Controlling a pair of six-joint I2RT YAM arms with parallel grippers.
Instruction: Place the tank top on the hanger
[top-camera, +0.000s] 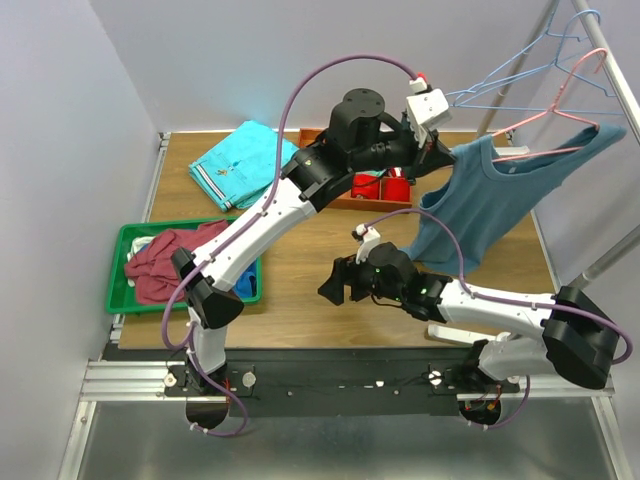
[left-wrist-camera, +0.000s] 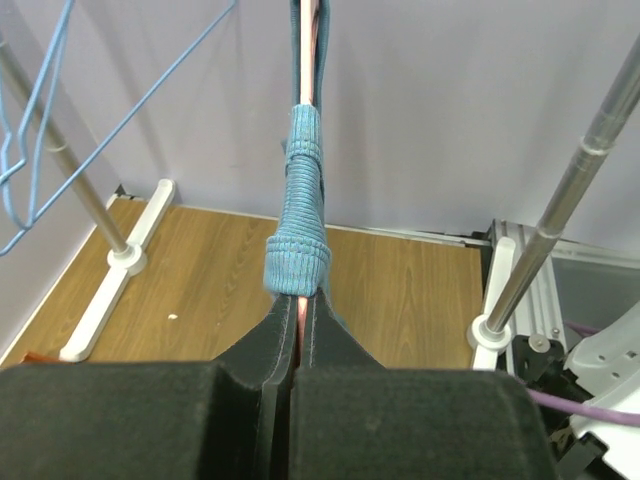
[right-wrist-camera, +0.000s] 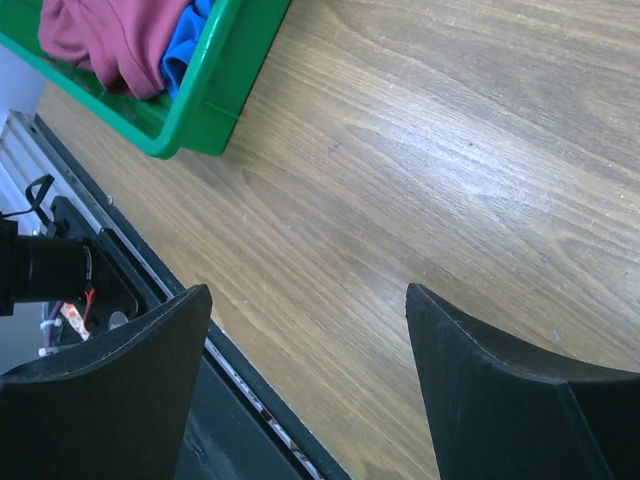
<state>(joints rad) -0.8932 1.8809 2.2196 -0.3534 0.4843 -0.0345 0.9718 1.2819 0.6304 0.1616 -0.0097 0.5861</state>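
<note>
- The dusty steel-blue sleeveless tank top (top-camera: 490, 200) hangs off the thin pink wire hanger (left-wrist-camera: 306, 60) at the far right, above the wooden counter (top-camera: 300, 290). Both straps are on the wire and the body droops down.
- In the left wrist view, one strap is bunched on the wire just above the fingertips.
- The left end effector (left-wrist-camera: 303, 315) is clamped tight on the pink wire, with cloth edges alongside it.
- The right end effector (right-wrist-camera: 310, 330) is low over the bare counter, jaws spread wide, gripping nothing.
- A light blue wire hanger (top-camera: 520, 70) hangs beside the pink one on the metal rail (top-camera: 610, 70).
- On the far left, a bright turquoise shirt (top-camera: 235, 165) lies flat.
- Nearer the arms, a maroon shirt (top-camera: 165, 262) is heaped in the green plastic tray (top-camera: 120, 290).
</note>
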